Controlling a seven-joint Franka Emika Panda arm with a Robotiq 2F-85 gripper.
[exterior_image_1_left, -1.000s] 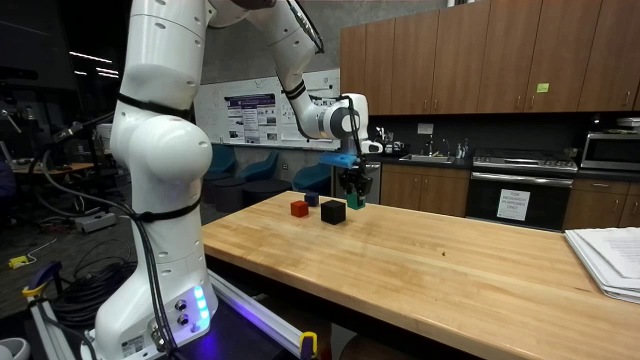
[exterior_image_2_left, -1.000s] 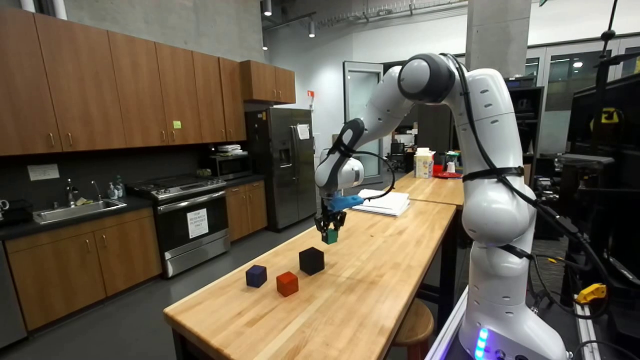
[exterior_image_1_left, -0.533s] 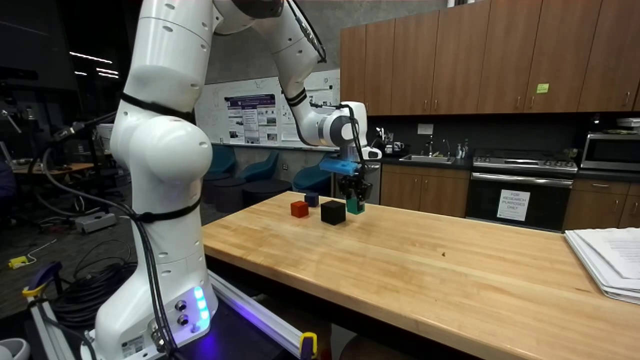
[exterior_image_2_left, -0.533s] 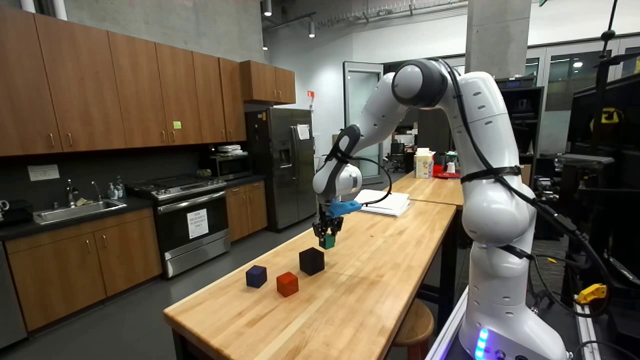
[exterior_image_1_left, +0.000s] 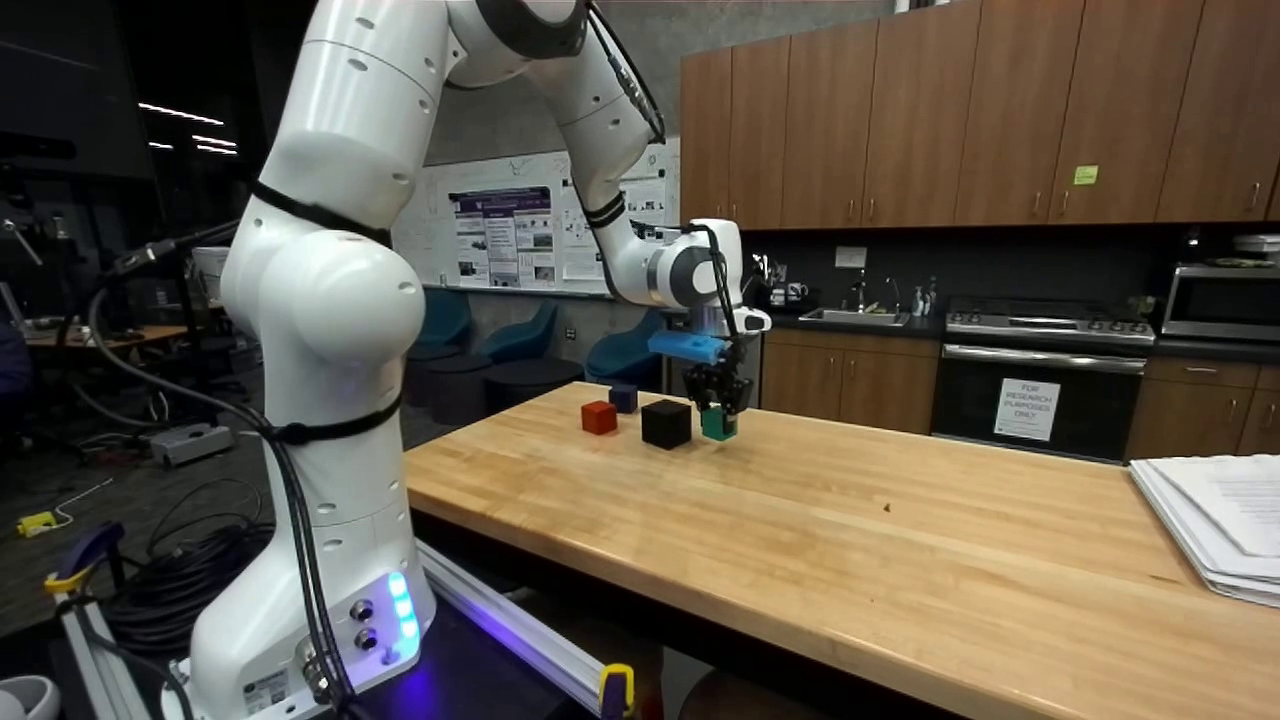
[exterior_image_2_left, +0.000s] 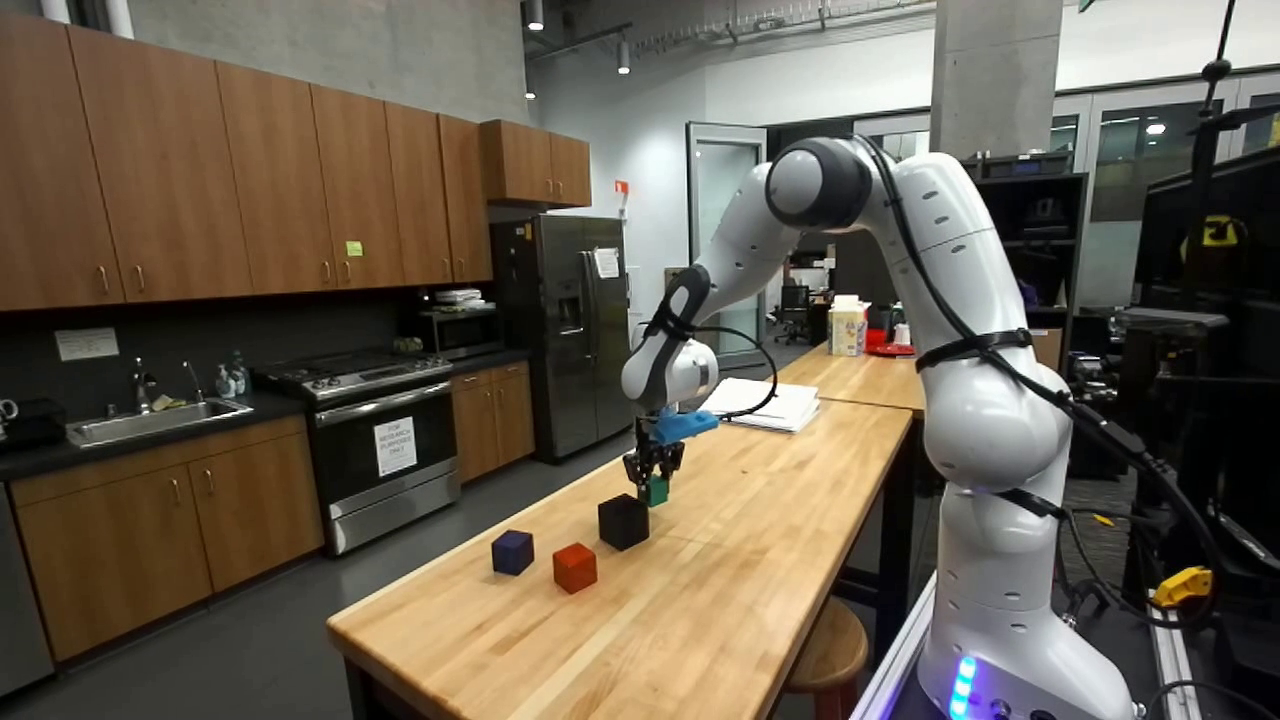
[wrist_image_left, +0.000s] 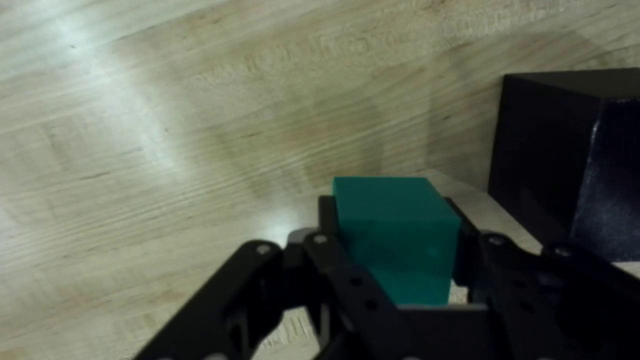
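Beside the black cube (wrist_image_left: 542, 150), the hand (wrist_image_left: 396, 225) pinches the green cube (wrist_image_left: 402, 257) by opposite faces, closed just to its width, likely for steadiness; whether it rests on the desk (exterior_image_1_left: 900, 560) is unclear.

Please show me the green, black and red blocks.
Green block (wrist_image_left: 400, 245), in the wrist view: darker face.
Black block (exterior_image_2_left: 630, 525), in an exterior view: side face.
Red block (exterior_image_2_left: 579, 573), in an exterior view: side face.

Glare close up, dark background

In an exterior view, left background near-black; white light streaks (exterior_image_1_left: 181, 114) high up. Blue glow from base lights (exterior_image_1_left: 403, 607), near left. Wrist view: pale glare on tabletop (wrist_image_left: 152, 145), left; soft shadows just beside black block (wrist_image_left: 542, 155); gripper (wrist_image_left: 395, 225) blurred.
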